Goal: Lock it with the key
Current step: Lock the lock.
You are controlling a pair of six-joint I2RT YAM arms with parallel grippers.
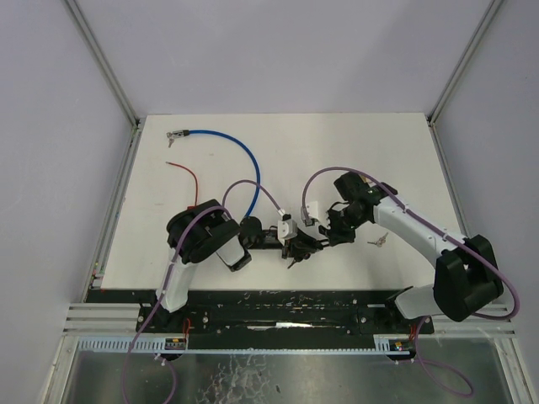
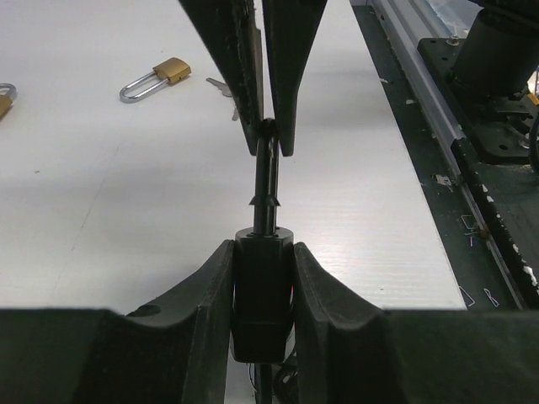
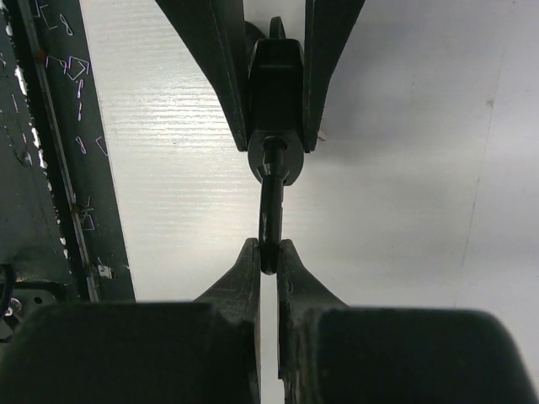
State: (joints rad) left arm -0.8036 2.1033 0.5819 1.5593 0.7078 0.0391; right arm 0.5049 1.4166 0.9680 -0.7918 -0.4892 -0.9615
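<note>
Near edge: both arm bases, L arm on the left, R arm on the right, both reaching in to meet just in front of the bases, a little right of centre of the table (image 1: 337,143).

L gripper (image 2: 263,246): narrow, fingers clamped on either side of a black lock (image 2: 263,303). The lock is held off the tabletop, with its key end turned toward the R arm.

R gripper (image 3: 268,244): nearly closed, fingertips pinching the thin black key (image 3: 269,206). The key's far end sits in the round face of the lock. Key and lock are in one straight line between the two claws. How deep the key is seated, or whether it is turned: can't tell.

On the table just beside the R forearm: small key bunch (image 1: 379,241), lying loose.

Beyond the claws, L wrist view: brass padlock (image 2: 156,77) lying flat, with its shackle pointing left.

Further back, left half: red wire (image 1: 189,175), then blue cable (image 1: 240,147) curving toward the far-left corner, with a metal fitting at its end.
</note>
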